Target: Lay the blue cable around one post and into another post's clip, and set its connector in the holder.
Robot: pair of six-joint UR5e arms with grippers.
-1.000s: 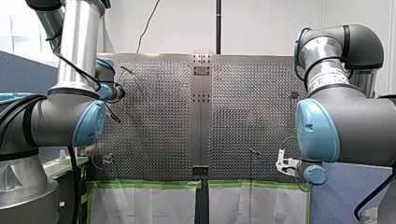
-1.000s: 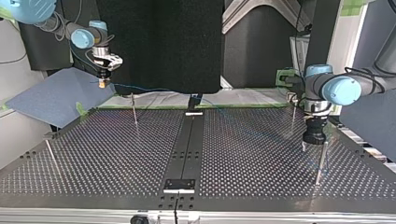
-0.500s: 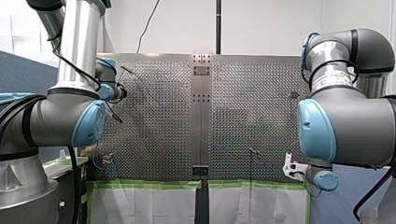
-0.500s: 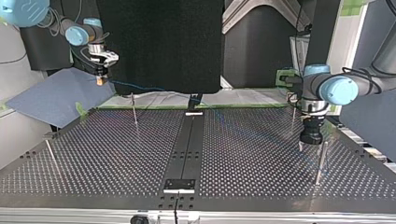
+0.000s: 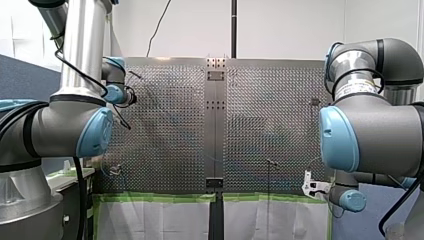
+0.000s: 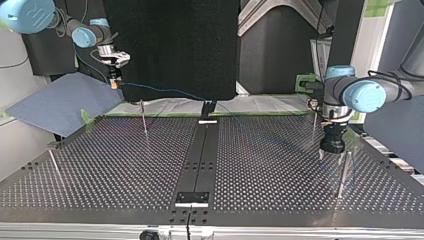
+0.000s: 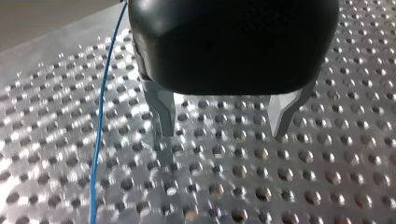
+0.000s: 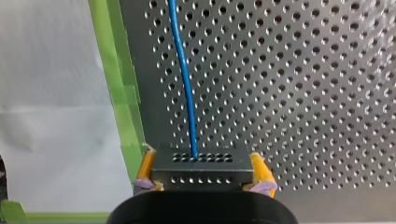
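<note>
1. The cable (image 6: 165, 91) now hangs in a straighter, tauter line than half a second ago. It runs from my right claw (image 6: 115, 83) toward the middle of the counter (image 6: 280, 165). Its connector (image 8: 201, 168) is clamped between that claw's yellow pads, just inside the counter's taped edge.
2. My right claw has risen a little and shifted toward the top view's middle. I judge that it is drawing out slack before routing, so no post is rounded yet and the connector is still far from any holder.
3. My left claw (image 7: 222, 127) has barely moved. Its fingers are apart and hold nothing, low over the counter beside a post (image 6: 342, 172). The cable runs past one finger without touching it.
4. Across the counter the cable fades to a faint line in the top view. I cannot tell whether it touches the far post (image 6: 144, 117), or where it ends.
5. The posts' clips are too small to make out, and I cannot pick out the holder for certain.
6. In the front view the arms' bulk covers most of both claws.
</note>
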